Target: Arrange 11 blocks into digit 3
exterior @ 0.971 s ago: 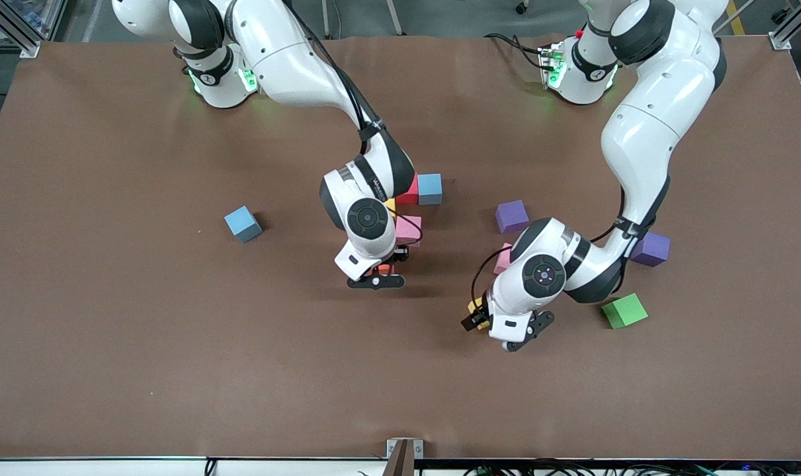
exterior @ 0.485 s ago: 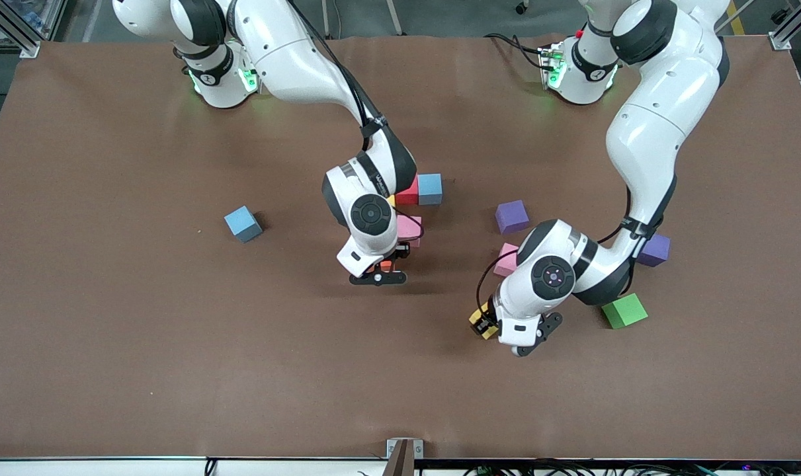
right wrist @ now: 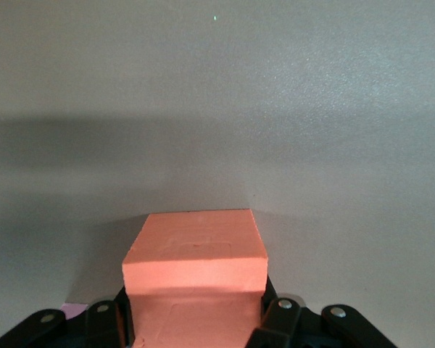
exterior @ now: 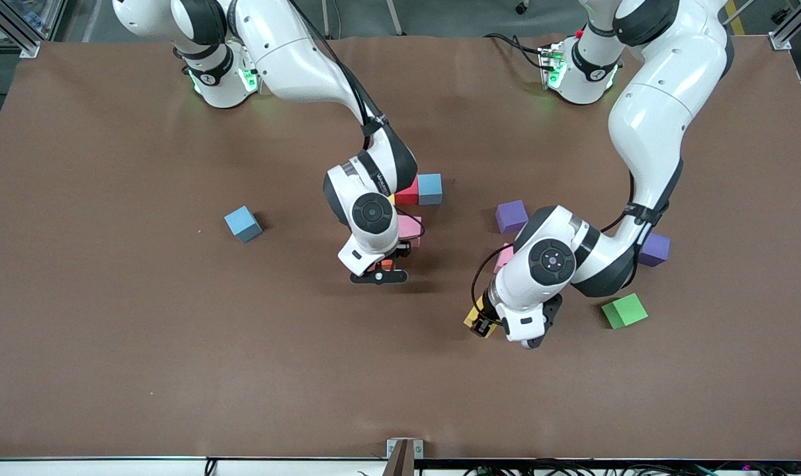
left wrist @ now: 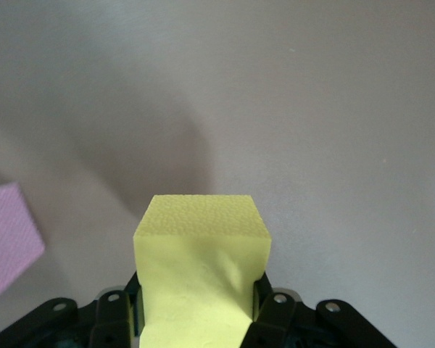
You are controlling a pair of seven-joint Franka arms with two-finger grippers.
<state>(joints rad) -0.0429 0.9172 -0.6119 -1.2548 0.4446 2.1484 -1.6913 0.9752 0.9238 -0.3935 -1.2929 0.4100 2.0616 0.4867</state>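
Observation:
My left gripper (exterior: 483, 324) is shut on a yellow block (exterior: 477, 320), low over the table beside a pink block (exterior: 504, 256). In the left wrist view the yellow block (left wrist: 201, 261) is squeezed between the fingers, with that pink block (left wrist: 7, 235) to one side. My right gripper (exterior: 381, 270) is shut on an orange block (exterior: 385, 264), close to the table next to another pink block (exterior: 410, 228); the orange block (right wrist: 196, 264) shows in the lower middle of its wrist view. A red block (exterior: 408, 193) and a light blue block (exterior: 430, 189) sit side by side, partly under the right arm.
A lone light blue block (exterior: 243, 223) lies toward the right arm's end. Two purple blocks (exterior: 511, 216) (exterior: 655, 249) and a green cube (exterior: 624, 311) lie around the left arm's wrist. A sliver of yellow (exterior: 391, 198) shows under the right arm.
My left gripper has closed on the yellow block and its hand has turned a little. The right gripper with the orange block has barely shifted.

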